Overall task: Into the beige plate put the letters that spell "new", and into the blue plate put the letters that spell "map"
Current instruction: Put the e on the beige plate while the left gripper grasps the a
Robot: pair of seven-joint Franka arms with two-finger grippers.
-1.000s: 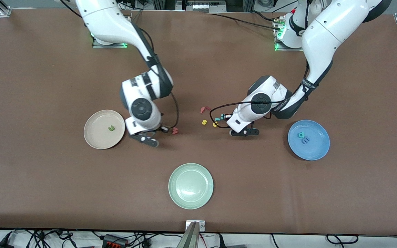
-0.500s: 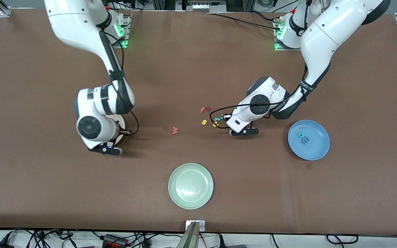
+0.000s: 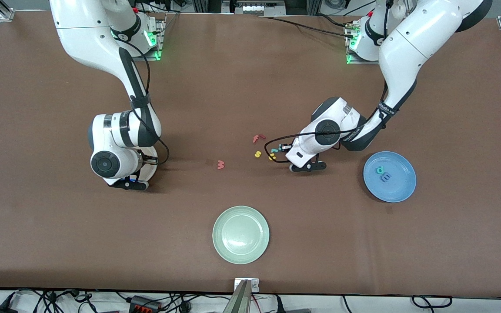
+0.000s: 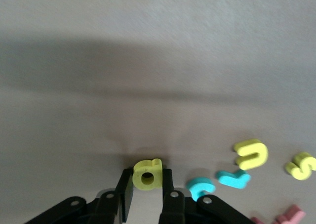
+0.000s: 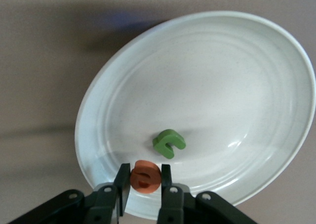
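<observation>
1. Fingers of the left gripper (image 4: pixel 147 197) pinch the yellow a (image 4: pixel 146 172) on the table beside the teal c (image 4: pixel 200 187).
2. Right gripper (image 5: pixel 144 187) clamps the orange e (image 5: pixel 145 176) over the beige plate (image 5: pixel 256 70), which holds the green n (image 5: pixel 169 143).
3. Pinkish-red w (image 3: pixel 221 164) lies on the table between both arms; blue plate (image 3: pixel 400 191) holds the teal p (image 3: pixel 380 170) and blue m (image 3: pixel 385 177).

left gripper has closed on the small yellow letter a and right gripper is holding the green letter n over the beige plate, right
Not quite. The right gripper holds the small orange letter e over the round beige plate; the green letter n already lies in it, as the right wrist view shows. The left gripper does grip the small yellow letter a.
</observation>
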